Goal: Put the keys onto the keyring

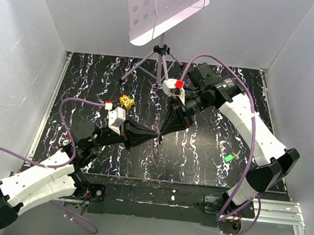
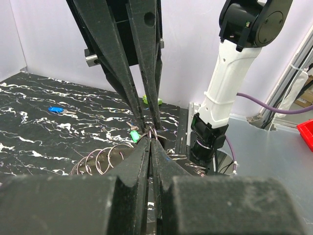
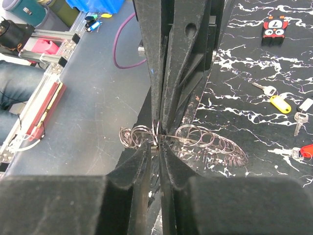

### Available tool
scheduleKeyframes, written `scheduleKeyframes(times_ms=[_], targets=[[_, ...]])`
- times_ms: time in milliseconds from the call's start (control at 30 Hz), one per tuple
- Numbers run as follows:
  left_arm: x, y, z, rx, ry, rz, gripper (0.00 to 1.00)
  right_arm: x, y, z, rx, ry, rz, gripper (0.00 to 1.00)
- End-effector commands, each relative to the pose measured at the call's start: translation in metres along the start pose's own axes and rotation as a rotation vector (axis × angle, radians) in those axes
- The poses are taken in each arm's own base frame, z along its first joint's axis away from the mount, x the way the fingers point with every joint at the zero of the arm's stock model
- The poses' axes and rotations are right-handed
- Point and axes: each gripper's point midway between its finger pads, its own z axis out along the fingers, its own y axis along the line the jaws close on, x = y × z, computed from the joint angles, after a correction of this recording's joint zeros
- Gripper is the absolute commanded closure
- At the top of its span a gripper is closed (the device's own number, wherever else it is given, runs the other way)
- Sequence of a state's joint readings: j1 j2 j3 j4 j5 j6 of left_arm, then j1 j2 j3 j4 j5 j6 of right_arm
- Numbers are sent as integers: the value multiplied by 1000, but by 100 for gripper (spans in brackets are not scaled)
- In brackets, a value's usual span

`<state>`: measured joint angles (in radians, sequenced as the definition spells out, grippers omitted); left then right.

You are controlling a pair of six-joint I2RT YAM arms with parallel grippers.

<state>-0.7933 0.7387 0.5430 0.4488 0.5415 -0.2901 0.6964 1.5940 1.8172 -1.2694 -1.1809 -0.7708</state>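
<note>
Keyring (image 3: 210, 142) over table (image 1: 203, 157) centre, tight in closed left end effector (image 2: 149, 143) and closed right end effector (image 3: 156, 147), edges close together.

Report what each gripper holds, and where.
The left gripper and the right gripper both pinch the keyring, on one wire loop near the middle of its chain of loops.

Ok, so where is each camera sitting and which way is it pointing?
Top: above and behind the left arm and right arm, facing down at the table; left gripper meets right gripper.
Left wrist: on that wrist, looks along its fingers at the right gripper.
Right wrist: looks along its fingers back at the left gripper.
Shared: both wrist views show the rings between the tips.
</note>
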Motion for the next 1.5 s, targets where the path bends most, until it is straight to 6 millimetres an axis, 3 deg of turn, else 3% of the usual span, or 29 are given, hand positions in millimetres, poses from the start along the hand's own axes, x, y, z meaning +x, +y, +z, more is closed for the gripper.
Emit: scheduleKeyframes(times_ms=[0, 233, 433, 733, 933, 967, 1067, 1133, 1233, 1467], targets=[[-20, 0, -1, -14, -60, 43, 100, -6, 11, 0, -30, -14, -21, 85], [-21, 0, -2, -16, -61, 48, 100, -5, 12, 0, -29, -11, -18, 99], [-27, 4, -4, -46, -92, 54, 100, -1, 3, 1, 26, 0, 39, 99], [-44, 10, -8, -99, -187, 60, 100, 25, -9, 6, 82, 19, 147, 99], [-37, 5, -5, -60, -162, 49, 100, 14, -4, -2, 71, -20, 136, 99], [-35, 4, -5, -54, -155, 45, 100, 7, -3, -8, 68, -35, 116, 94], [-30, 1, -6, -42, -129, 42, 100, -8, -1, -26, 86, -67, 32, 65], [-27, 1, -7, -36, -117, 40, 100, -15, 0, -31, 100, -76, -17, 55], [-25, -3, -5, -10, -102, 34, 100, -23, 6, -29, 66, -111, -65, 49], [-23, -6, 2, 31, -91, 21, 100, -22, 9, -13, -7, -102, -90, 47]])
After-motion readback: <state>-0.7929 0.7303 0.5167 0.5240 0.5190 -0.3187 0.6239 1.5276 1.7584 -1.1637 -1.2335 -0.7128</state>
